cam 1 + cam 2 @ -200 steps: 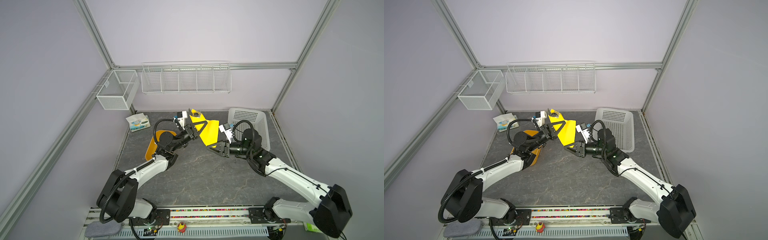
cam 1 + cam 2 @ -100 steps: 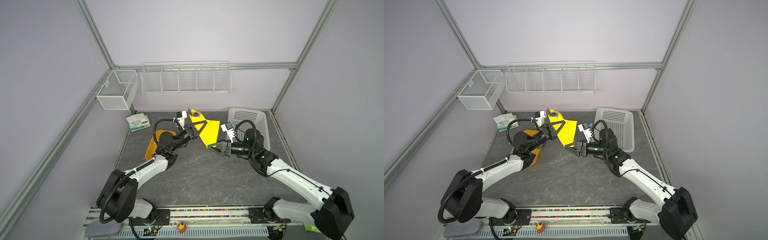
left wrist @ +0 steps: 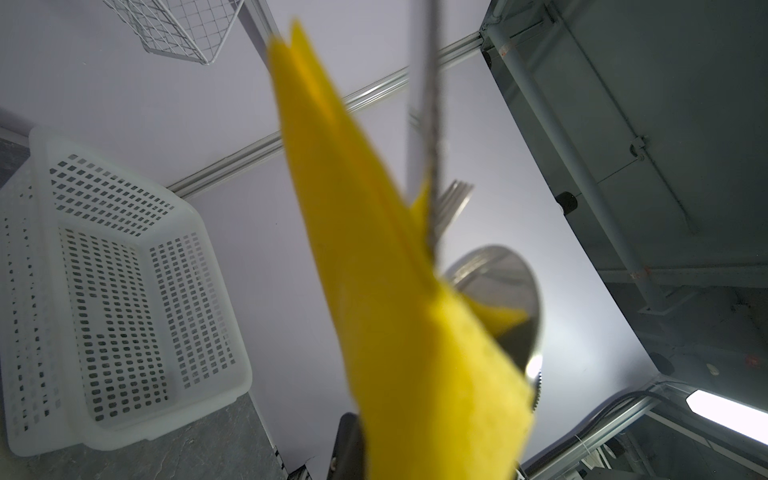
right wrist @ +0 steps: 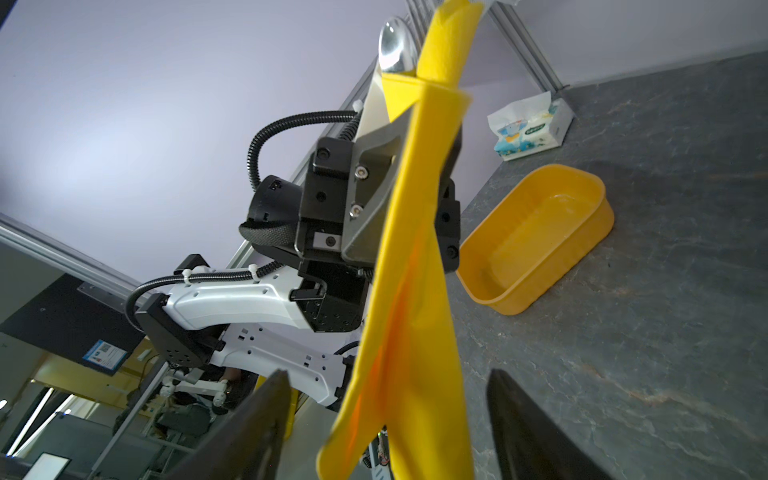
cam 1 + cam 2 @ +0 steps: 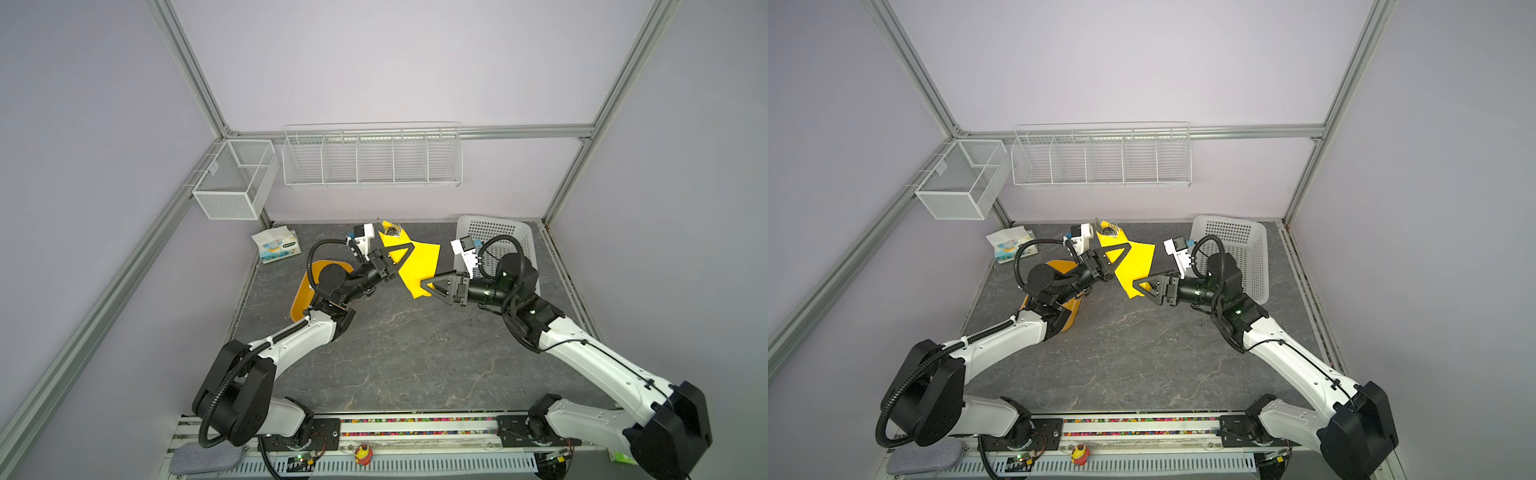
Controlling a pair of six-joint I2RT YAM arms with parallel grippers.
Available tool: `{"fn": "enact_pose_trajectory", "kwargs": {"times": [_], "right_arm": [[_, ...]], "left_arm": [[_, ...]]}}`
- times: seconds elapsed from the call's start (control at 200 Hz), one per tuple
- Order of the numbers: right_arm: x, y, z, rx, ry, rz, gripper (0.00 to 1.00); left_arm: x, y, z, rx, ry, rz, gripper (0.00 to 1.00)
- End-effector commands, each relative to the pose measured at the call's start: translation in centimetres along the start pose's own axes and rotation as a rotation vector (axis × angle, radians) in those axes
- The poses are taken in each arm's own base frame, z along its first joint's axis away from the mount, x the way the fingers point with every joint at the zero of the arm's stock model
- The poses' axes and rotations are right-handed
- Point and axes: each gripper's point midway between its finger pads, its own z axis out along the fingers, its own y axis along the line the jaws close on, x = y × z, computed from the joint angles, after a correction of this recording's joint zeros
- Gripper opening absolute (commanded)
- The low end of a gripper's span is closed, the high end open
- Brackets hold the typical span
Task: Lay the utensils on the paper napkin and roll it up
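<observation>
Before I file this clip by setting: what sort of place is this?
Probably a robotics lab test cell: an aluminium frame with plain walls boxes in the table, the left arm and right arm stand on a front rail, and a wire rack hangs behind.

One fork (image 3: 455,195), one spoon (image 3: 498,282), one napkin (image 5: 419,266), one tray (image 5: 301,299), one basket (image 5: 490,232), one tissue pack (image 5: 276,247).

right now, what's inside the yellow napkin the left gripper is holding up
A spoon bowl and fork tines poke out of the upper end of the paper napkin. Their handles are covered by the folded paper, so how they lie inside cannot be seen.
</observation>
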Motion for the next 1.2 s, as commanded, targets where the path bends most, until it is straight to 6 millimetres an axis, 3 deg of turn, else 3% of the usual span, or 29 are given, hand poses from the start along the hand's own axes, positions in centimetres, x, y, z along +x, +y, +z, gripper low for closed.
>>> {"fn": "enact_pose_trajectory", "kwargs": {"times": [0.0,0.235,0.48,0.61,0.67,0.785,0.815,0.995,1.085,1.2], "right_arm": [[-1.5,0.5,0.1,-0.035,-0.045,-0.004,0.51],[-0.4,-0.6,-0.2,-0.050,-0.032,0.032,0.25],[-0.2,-0.5,-0.4,-0.061,-0.022,0.035,0.20],[-0.7,-0.9,-0.9,-0.027,-0.047,0.048,0.32],[-0.9,-1.2,-1.3,0.020,-0.066,0.051,0.43],[-0.9,-2.1,-2.8,0.158,-0.082,0.017,0.47],[-1.8,-1.4,-3.3,0.188,-0.097,-0.013,0.51],[-3.0,0.4,-5.6,0.292,-0.114,-0.144,0.59],[-3.2,2.2,-5.5,0.266,-0.094,-0.200,0.59],[-2.6,3.1,-3.9,0.267,-0.020,-0.247,0.59]], "left_arm": [[-0.5,-2.4,-0.3,0.065,-0.018,0.029,0.00],[-0.6,-2.3,-0.2,0.063,-0.022,0.028,0.00],[-0.6,-2.2,-0.2,0.065,-0.022,0.022,0.00],[-0.7,-2.2,-0.3,0.063,-0.028,0.027,0.00],[-0.6,-2.1,-0.2,0.057,-0.027,0.028,0.00],[-0.6,-1.3,-0.4,0.032,-0.030,0.028,0.00],[-0.5,-1.1,-0.4,0.022,-0.031,0.028,0.00],[-0.2,0.3,-0.7,-0.051,-0.024,0.042,0.00],[-0.1,0.8,-0.8,-0.087,-0.021,0.057,0.00],[0.0,1.1,-0.8,-0.108,-0.011,0.064,0.00]]}}
